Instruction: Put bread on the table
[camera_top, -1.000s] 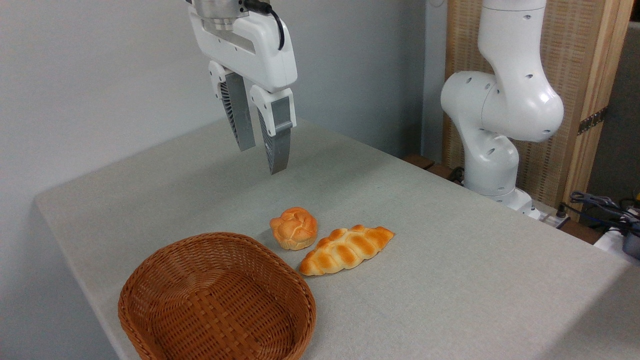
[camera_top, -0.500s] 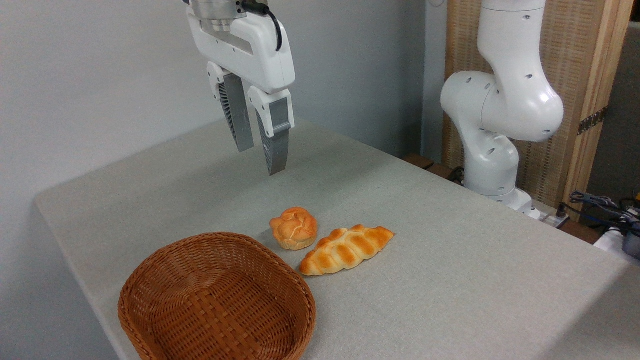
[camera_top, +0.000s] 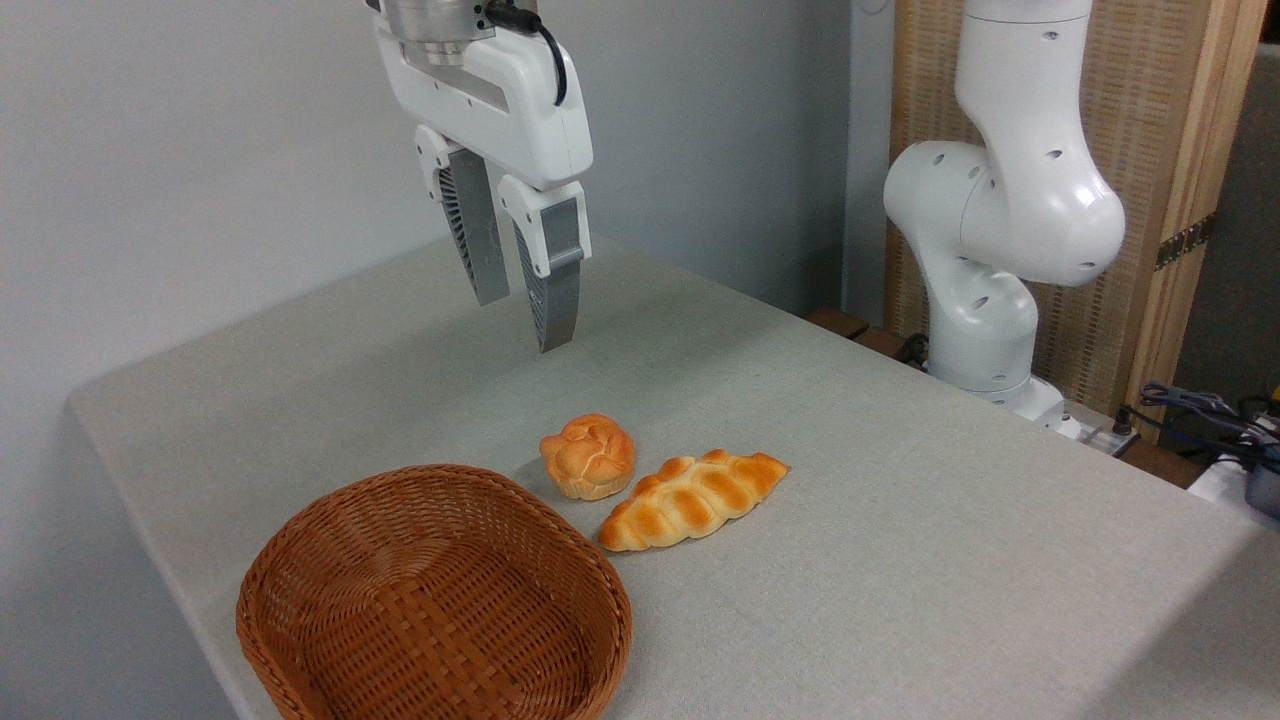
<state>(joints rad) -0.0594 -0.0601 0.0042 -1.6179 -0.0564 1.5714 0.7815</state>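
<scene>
1. On the table (camera_top: 900, 560), near its middle, lies the bread (camera_top: 692, 498), a long braided loaf resting flat on the grey-beige cloth.
2. Its crust is golden-orange on the raised plaits and paler in the creases between them. Both ends taper, one pointing toward the lower left and the other toward the upper right.
3. Just to its left sits a small round knotted bun (camera_top: 588, 456), close to the loaf's upper edge; whether the two touch is hard to tell from this angle.
4. Left of the loaf's lower tip stands a brown wicker basket (camera_top: 432, 598), with nothing inside the part that shows. Its rim comes very near that tip, and a thin strip of cloth seems to separate them.
5. Some things are cut off. The bottom of the basket runs past the lower edge of the picture, and the robot arm (camera_top: 1000, 210) at the right leaves the top edge, so the link to the claw is out of sight. Cables and dark gear at the far right edge are too small and cropped to make out.
6. High above the table hangs the claw (camera_top: 520, 322), pointing down, well apart from the bun and the loaf and off to their upper left.
7. Its two grey ribbed fingers (camera_top: 478, 240) stand wide apart, fully open. They hold nothing and touch nothing.
</scene>
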